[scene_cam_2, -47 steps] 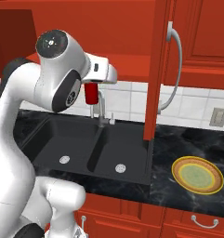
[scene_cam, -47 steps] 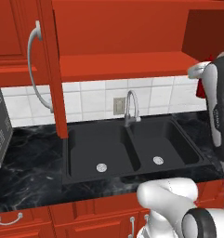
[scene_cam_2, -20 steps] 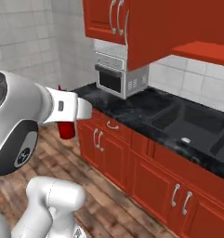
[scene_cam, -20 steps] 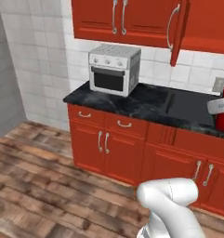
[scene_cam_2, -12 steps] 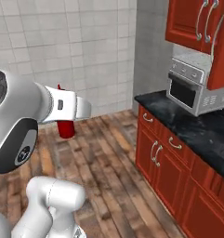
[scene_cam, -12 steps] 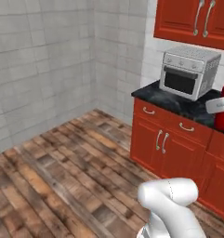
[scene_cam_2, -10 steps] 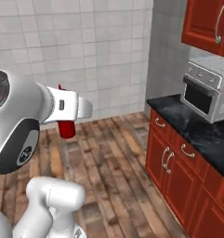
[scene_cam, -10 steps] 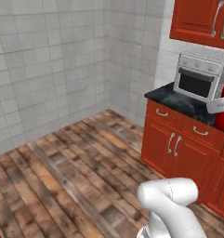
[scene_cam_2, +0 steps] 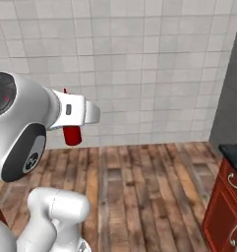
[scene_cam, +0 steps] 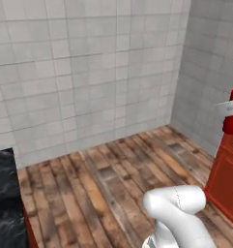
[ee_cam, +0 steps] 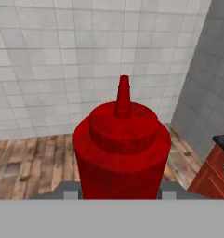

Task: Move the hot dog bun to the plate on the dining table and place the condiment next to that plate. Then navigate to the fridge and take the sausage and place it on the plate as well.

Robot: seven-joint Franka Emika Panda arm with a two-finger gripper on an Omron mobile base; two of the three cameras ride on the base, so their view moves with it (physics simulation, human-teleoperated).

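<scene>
The red bottle [ee_cam: 122, 153] sits clamped in the pincer [ee_cam: 118, 194], carried in the air above the wooden floor [scene_cam_2: 139, 182]. In the hand view its nozzle points up, across the pincer's line. Since half a second ago the whole scene has swung: the oven is gone, and a black worktop [scene_cam: 4, 193] edge now shows at left.
</scene>
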